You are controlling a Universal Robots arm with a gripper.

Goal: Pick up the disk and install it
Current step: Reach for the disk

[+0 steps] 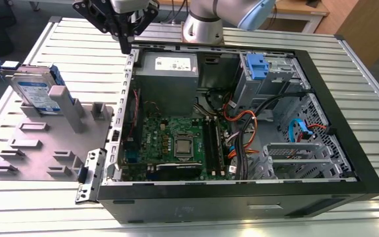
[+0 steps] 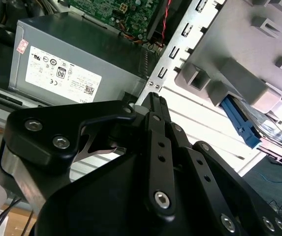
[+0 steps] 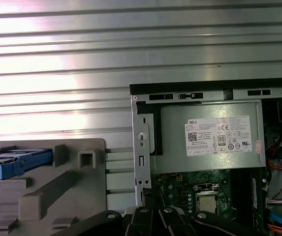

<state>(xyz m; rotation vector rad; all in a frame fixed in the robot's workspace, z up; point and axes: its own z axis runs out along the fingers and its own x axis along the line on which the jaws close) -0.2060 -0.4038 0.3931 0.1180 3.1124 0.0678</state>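
The disk (image 1: 37, 89) is a silver hard drive with a blue-and-white label and blue side rails. It stands on edge in a slot of the grey fixture plate (image 1: 45, 148), at the exterior view's left. Its blue rail also shows in the second wrist view (image 2: 241, 123) and the first wrist view (image 3: 17, 162). My gripper (image 1: 125, 45) hangs above the back left corner of the open computer case (image 1: 367, 190), well apart from the disk. Its black fingers (image 2: 156, 105) are pressed together, shut on nothing.
Inside the case are a grey power-supply box (image 1: 166, 69) at the back, the motherboard (image 1: 176, 143), cables, a drive cage with a blue tab (image 1: 258, 66) and a metal bay (image 1: 295, 158). The slatted metal table (image 1: 347, 39) lies around them.
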